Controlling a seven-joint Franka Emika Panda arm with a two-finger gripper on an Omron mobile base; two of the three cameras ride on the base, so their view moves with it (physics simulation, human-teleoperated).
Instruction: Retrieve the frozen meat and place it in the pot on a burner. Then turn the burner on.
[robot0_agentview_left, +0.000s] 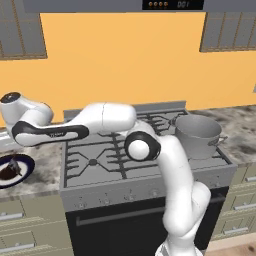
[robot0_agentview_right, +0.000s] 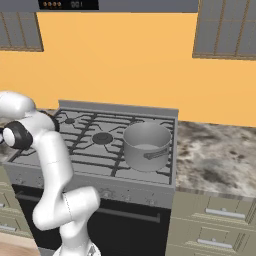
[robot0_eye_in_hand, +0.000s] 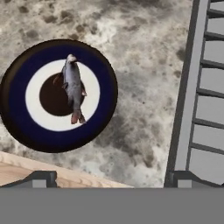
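The frozen meat (robot0_eye_in_hand: 72, 85) is a small grey-and-brown piece lying across the dark centre of a round blue-rimmed plate (robot0_eye_in_hand: 103, 114) on the speckled counter. My gripper (robot0_eye_in_hand: 113, 178) hangs well above the counter, open, with nothing between its fingers. The plate sits up and left of it in the hand view. From the left base view the plate (robot0_agentview_left: 27, 169) lies at the far left with the arm stretched out over it. The grey metal pot (robot0_agentview_left: 197, 132) stands on the stove's front right burner (robot0_agentview_right: 146, 145), far from the gripper.
The stove (robot0_agentview_left: 100, 160) with dark grates (robot0_agentview_right: 95, 135) fills the middle, and its grey edge (robot0_eye_in_hand: 205, 87) runs down the right of the hand view. Knobs line its front panel. Speckled counter lies on both sides, and a hood and cabinets hang above.
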